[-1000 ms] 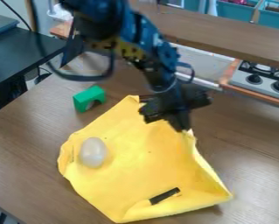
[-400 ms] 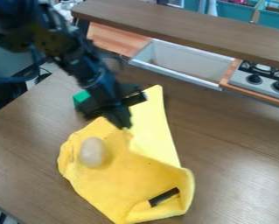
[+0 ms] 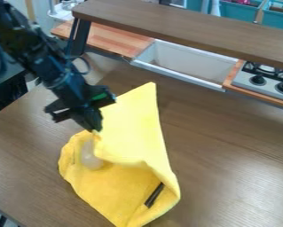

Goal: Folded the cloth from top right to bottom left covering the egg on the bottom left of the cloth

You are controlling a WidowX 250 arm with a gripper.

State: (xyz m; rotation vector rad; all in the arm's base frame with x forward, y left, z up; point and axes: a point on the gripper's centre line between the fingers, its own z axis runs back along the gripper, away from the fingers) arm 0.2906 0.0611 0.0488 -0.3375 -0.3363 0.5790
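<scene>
Pincer (image 3: 94, 127), left of centre, grasps yellow cloth (image 3: 134, 137) by edge; folding step, egg (image 3: 91, 160) partly covered; next, draw flap lower left, then release

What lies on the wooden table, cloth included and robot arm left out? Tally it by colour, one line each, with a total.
Yellow: 1, the cloth
White: 1, the egg, partly covered
Black: 1, a narrow object on the cloth
Green: 1, a block, mostly hidden
Total: 4
</scene>
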